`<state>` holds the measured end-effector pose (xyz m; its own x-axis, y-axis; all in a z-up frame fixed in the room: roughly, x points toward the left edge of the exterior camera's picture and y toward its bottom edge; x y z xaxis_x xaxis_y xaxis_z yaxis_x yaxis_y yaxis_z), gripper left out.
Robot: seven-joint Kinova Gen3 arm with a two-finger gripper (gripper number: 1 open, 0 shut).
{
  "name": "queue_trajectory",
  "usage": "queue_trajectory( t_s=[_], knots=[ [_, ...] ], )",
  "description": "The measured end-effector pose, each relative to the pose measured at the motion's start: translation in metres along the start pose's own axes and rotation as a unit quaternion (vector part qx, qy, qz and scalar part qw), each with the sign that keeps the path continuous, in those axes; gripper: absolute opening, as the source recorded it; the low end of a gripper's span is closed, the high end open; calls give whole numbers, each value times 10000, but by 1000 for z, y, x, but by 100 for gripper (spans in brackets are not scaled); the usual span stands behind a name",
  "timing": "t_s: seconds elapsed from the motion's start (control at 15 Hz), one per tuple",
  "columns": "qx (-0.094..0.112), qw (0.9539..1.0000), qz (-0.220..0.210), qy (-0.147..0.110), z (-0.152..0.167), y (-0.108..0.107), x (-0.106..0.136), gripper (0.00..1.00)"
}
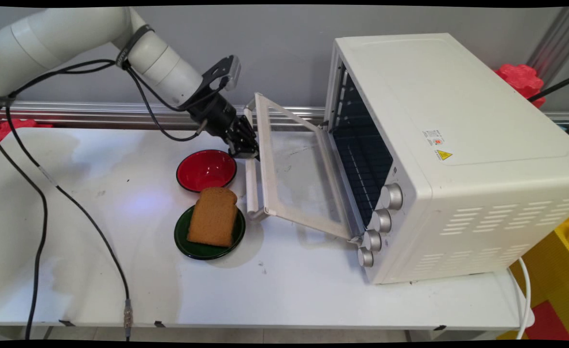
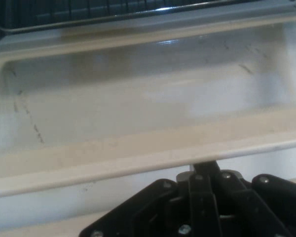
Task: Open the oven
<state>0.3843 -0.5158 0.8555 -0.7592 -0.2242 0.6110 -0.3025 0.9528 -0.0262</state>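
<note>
On the white surface point(image 1: 313, 290) a white toaster oven point(image 1: 458, 145) stands with its glass door point(image 1: 294, 169) hanging half open. The gripper point(image 1: 246, 147) sits right at the door's handle point(image 1: 251, 193); whether the jaws have closed on it I cannot tell. Just beside are a red bowl point(image 1: 206, 170) and a green plate point(image 1: 202, 249) carrying a slice of bread point(image 1: 213, 217).
</note>
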Motion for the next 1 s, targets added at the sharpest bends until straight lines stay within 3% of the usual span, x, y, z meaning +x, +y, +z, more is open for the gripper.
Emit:
queue_trajectory(
  t_s=[1.0],
  knots=[
    [-17, 9999, 149, 84, 23, -4, -32, 0]
  ],
)
